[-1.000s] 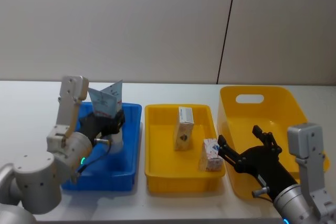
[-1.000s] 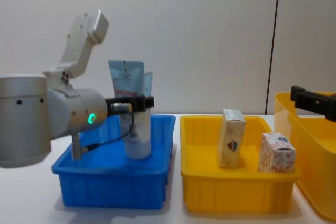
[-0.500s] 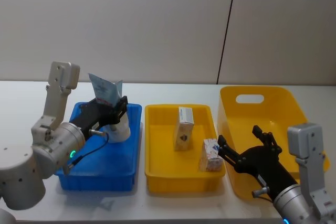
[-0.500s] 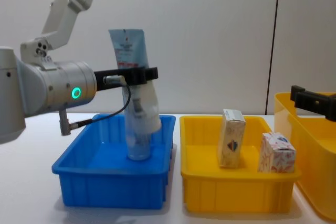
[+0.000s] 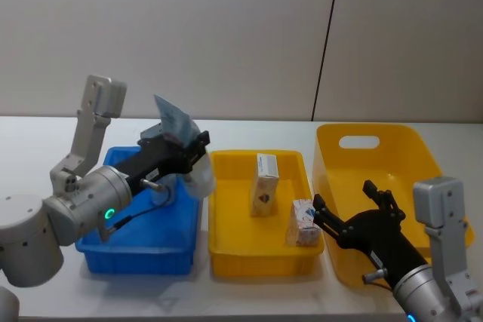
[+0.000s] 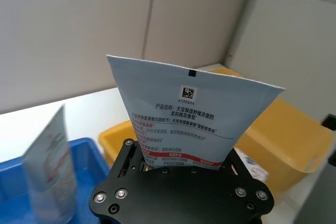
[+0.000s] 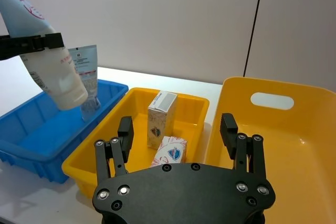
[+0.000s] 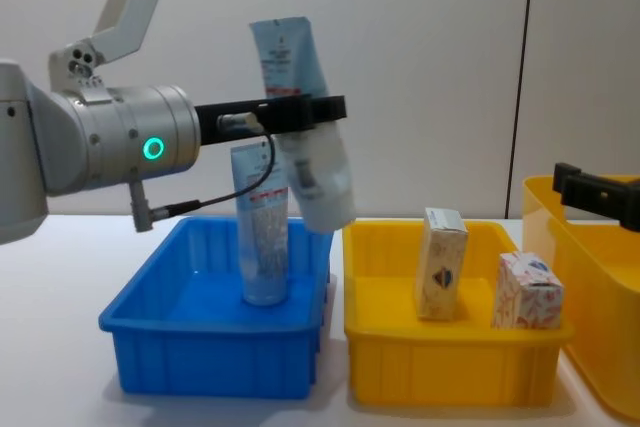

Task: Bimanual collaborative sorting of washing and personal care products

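Note:
My left gripper (image 5: 188, 153) (image 8: 300, 113) is shut on a pale-blue squeeze tube (image 5: 181, 135) (image 8: 303, 137) (image 6: 185, 121). It holds the tube tilted in the air, above the seam between the blue bin (image 8: 200, 367) and the small yellow bin (image 8: 450, 379). A second tube (image 8: 262, 237) (image 7: 86, 85) stands upright in the blue bin. Two cream boxes stand in the small yellow bin, a taller one (image 5: 264, 184) (image 8: 441, 262) and a smaller one (image 5: 303, 222) (image 8: 526, 290). My right gripper (image 5: 344, 201) (image 7: 177, 129) is open at the near left rim of the large yellow bin (image 5: 411, 145), with nothing between its fingers.
The three bins stand side by side on the white table (image 5: 30, 148), with blue on the left, the small yellow tray in the middle and the tall yellow bin with a handle slot on the right. A plain wall stands behind them.
My left gripper has lifted the tube up out of the blue bin. It carried it right toward the small yellow bin and tilted it. The right arm has not moved.

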